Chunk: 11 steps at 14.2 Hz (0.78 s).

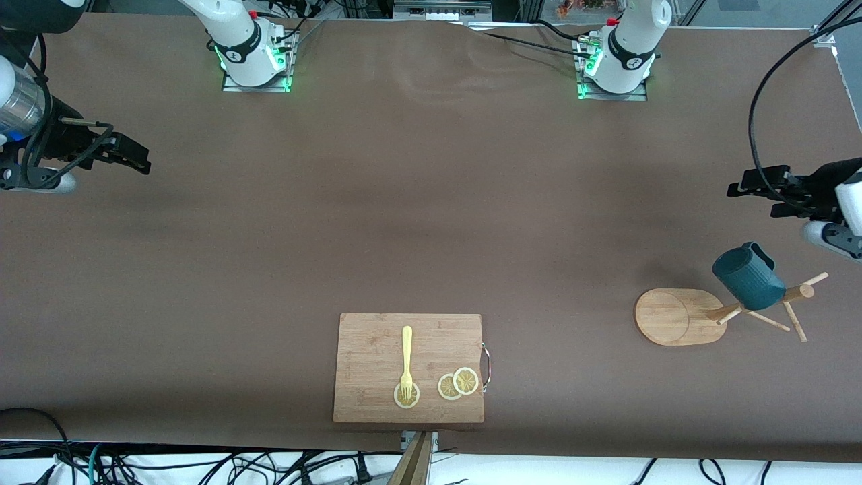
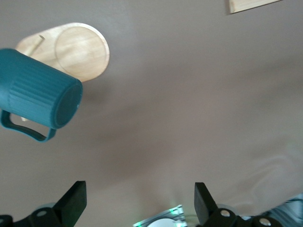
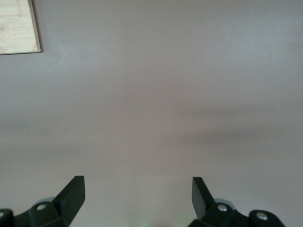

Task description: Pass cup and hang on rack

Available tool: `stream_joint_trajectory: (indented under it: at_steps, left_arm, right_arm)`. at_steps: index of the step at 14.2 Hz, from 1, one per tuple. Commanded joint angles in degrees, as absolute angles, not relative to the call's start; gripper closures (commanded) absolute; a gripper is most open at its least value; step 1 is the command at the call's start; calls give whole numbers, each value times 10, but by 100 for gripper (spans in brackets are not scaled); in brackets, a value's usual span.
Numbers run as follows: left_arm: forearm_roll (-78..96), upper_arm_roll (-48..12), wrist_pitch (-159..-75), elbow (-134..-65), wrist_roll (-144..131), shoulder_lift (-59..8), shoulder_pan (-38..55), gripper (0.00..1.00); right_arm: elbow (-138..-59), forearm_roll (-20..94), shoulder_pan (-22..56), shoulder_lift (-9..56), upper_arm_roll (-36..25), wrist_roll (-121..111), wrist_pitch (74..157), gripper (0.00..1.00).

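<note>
Cup (image 1: 747, 277), a small dark teal mug with ribbed sides and a side handle, hung tilted on a peg of the rack (image 1: 680, 316) toward the left arm's end of the table, as the front view showed. Its base pointed toward 10 o'clock and its handle rose toward 12. The rack's oval wooden foot lay on the brown table (image 1: 404, 222), its thin pegs fanning toward 3 o'clock. A rectangular cutting board (image 1: 409, 368) sat near the front edge at mid-table, carrying a yellow fork (image 1: 406, 364) and lemon slices (image 1: 458, 384). The left gripper (image 1: 757, 192) hung over the table just above the cup in that view, at 12 o'clock from it, with its jaws apart and empty. The right gripper (image 1: 135, 158) waited over the right arm's end of the table, well apart from everything.

The left wrist view looked down on the cup (image 2: 40, 97) from close by, revealing its flat dark underside and the loop of the handle, with the rack (image 2: 83, 49) foot beneath it. The left gripper (image 2: 140, 203) stood wide open, holding nothing. A corner of the cutting board (image 2: 251, 4) showed at one edge.

The right wrist view showed only bare table (image 3: 165, 104), a corner of the cutting board (image 3: 16, 26), and the right gripper (image 3: 138, 201) spread wide and empty; neither cup nor rack appeared there.
</note>
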<state>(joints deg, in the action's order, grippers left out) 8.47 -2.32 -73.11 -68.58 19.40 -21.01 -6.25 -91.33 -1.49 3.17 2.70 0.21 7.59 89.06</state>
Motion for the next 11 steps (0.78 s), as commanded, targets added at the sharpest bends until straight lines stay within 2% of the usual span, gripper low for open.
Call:
stream_joint_trajectory:
  at_steps: [1, 4, 9, 11]
  left_arm:
    - [55, -19, -757, -692, 186, -181, -46, 0]
    - [41, -18, -839, -701, 167, -143, -39, 0]
    - [11, -18, -811, -722, 17, -115, 5, 0]
    - [12, -18, -816, -763, 18, -92, 6, 0]
  right_arm:
    - [-908, -4, 22, 27, 4, 75, 891, 0]
    - [-908, -2, 23, 27, 4, 75, 891, 0]
    - [-908, -2, 23, 27, 4, 75, 889, 0]
    - [-908, -2, 23, 27, 4, 75, 889, 0]
